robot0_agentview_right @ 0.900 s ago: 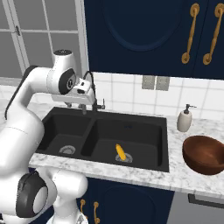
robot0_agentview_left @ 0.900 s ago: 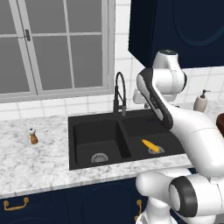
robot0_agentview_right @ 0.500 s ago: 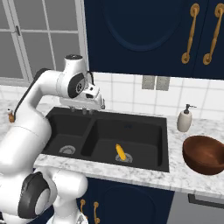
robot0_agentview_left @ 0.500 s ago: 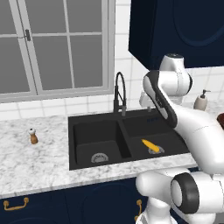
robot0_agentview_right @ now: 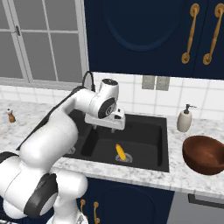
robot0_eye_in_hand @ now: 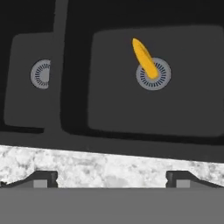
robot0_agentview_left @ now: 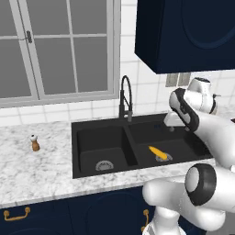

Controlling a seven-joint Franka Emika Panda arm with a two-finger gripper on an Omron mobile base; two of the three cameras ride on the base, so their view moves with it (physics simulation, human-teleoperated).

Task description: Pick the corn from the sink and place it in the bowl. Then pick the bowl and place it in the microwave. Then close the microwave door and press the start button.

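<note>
Reach down with the end effector (robot0_eye_in_hand: 111, 177), fingers wide apart, over the small yellow-orange corn cob (robot0_eye_in_hand: 145, 58) on the right drain of the black double sink (robot0_eye_in_hand: 74, 131); pinch across the middle.

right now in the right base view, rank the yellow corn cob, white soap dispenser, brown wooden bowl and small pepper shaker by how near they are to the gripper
1. Yellow-orange corn cob, lying in the sink basin just below the open gripper.
2. White soap dispenser, on the counter to the picture's right.
3. Small brown pepper shaker, far left on the counter, and the reddish-brown wooden bowl, far right: too close to call.
</note>
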